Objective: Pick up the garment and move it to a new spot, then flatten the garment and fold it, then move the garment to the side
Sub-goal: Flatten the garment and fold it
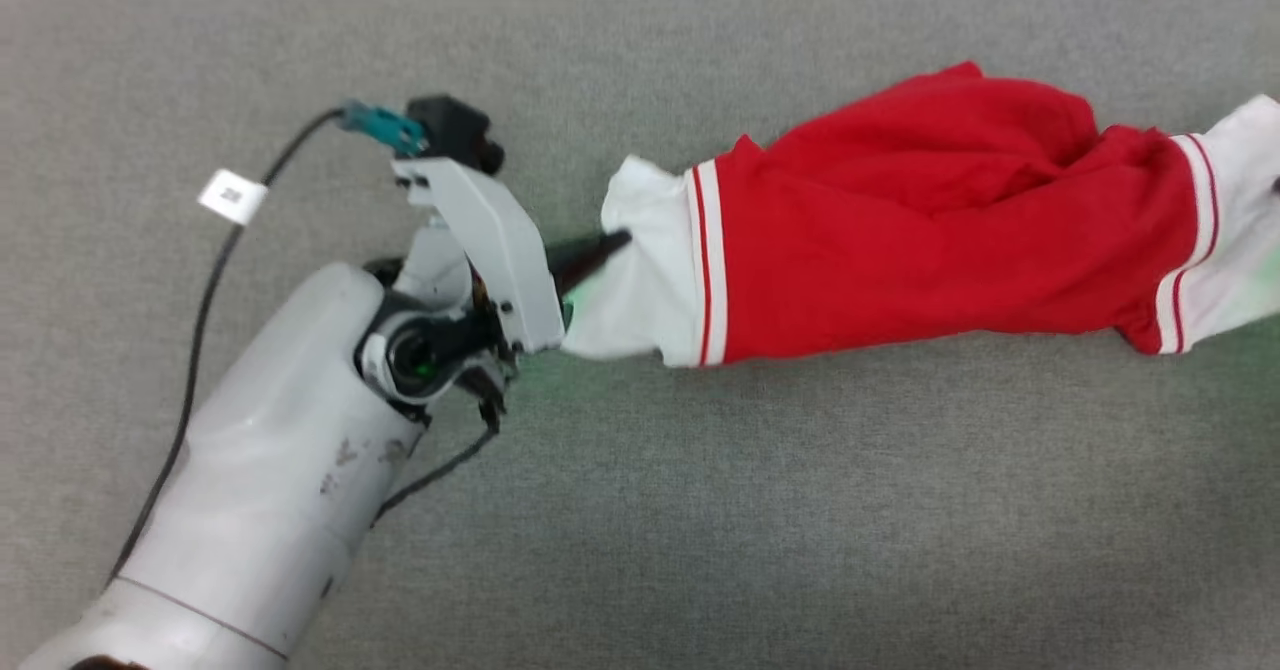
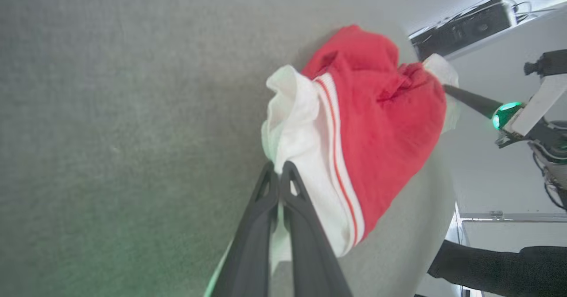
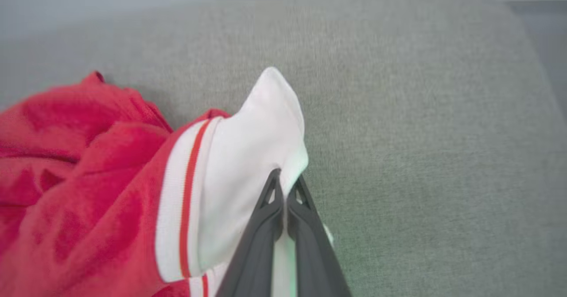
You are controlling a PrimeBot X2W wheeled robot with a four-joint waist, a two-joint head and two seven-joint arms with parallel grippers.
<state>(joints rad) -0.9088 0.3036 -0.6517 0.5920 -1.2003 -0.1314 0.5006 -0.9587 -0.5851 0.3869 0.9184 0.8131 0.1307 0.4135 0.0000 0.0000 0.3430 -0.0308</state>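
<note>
Two pinches at once: my left gripper (image 2: pixel 278 169) is closed on one white sleeve, and my right gripper (image 3: pixel 283 179) is closed on the other. Between them I see the garment (image 1: pixel 940 220), bunched and stretched across the grey upholstery (image 1: pixel 640 510).

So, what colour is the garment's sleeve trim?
The trim is white with one red stripe; right wrist view.

Pale left forearm (image 1: pixel 280 490) angled from lower left, left pincer (image 1: pixel 618 241) pinched on the garment (image 1: pixel 940 220), right pincer (image 3: pixel 285 179) likewise
</note>
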